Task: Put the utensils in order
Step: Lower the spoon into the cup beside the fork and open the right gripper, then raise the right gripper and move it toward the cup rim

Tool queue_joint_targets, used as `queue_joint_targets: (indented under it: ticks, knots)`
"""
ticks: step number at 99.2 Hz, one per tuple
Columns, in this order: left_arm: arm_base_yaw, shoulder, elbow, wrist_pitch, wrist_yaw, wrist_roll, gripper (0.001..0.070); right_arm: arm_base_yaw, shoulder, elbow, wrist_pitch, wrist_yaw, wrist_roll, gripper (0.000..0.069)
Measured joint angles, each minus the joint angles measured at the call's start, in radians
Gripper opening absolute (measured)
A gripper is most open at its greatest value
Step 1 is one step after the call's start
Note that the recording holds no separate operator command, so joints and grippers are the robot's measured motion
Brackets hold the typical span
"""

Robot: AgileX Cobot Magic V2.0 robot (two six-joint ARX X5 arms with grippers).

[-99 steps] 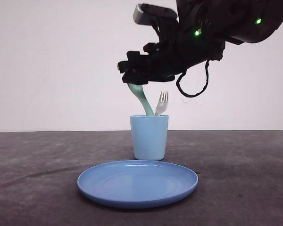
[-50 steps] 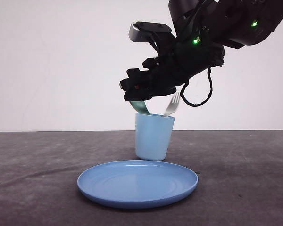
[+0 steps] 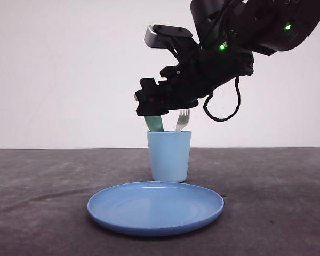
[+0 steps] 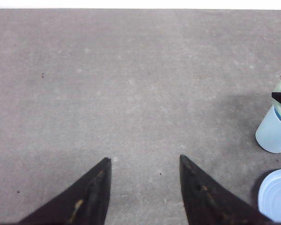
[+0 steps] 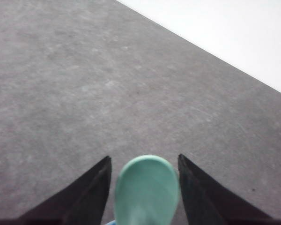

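Note:
The light blue cup (image 3: pixel 169 156) stands upright behind the round blue plate (image 3: pixel 156 207). Two utensils stand in it: the pale mint-green spoon (image 3: pixel 155 123) with its bowl up, and the white fork (image 3: pixel 182 119) with its tines up. My right gripper (image 3: pixel 152 106) hovers just over the cup, open, its fingers on either side of the spoon's bowl (image 5: pixel 146 190) with thin gaps showing on both sides. My left gripper (image 4: pixel 144 159) is open over bare table, well away from the cup (image 4: pixel 273 133).
The dark grey table (image 3: pixel 42 186) stretches wide on both sides of the cup and plate. A white wall stands behind. In the left wrist view the plate's edge (image 4: pixel 276 197) lies next to the cup.
The spoon leaned in my right gripper's grasp a second ago, and the cup tipped briefly. Now the cup is upright again, the spoon stands straighter, and the gripper sits lower around it.

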Motion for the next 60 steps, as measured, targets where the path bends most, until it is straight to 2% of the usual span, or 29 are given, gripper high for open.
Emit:
queue_joint_targets:
  ticks: [9, 23, 29, 44, 60]
  knots:
    - [0.0, 0.0, 0.0, 0.0, 0.0, 0.0, 0.0274, 0.0, 0.0, 0.0, 0.0, -0.003, 0.0, 0.0307]
    - [0.0, 0.0, 0.0, 0.0, 0.0, 0.0, 0.0274, 0.006, 0.0, 0.0, 0.005, -0.004, 0.0, 0.0438]
    - [0.0, 0.0, 0.0, 0.0, 0.0, 0.0, 0.0274, 0.013, 0.0, 0.0, 0.008, -0.006, 0.0, 0.0474]
    - [0.0, 0.0, 0.0, 0.0, 0.0, 0.0, 0.0274, 0.036, -0.031, 0.0, -0.001, -0.006, 0.0, 0.0496]
    - [0.0, 0.0, 0.0, 0.001, 0.0, 0.0, 0.0274, 0.054, -0.141, 0.0, -0.05, -0.003, 0.001, 0.0497]
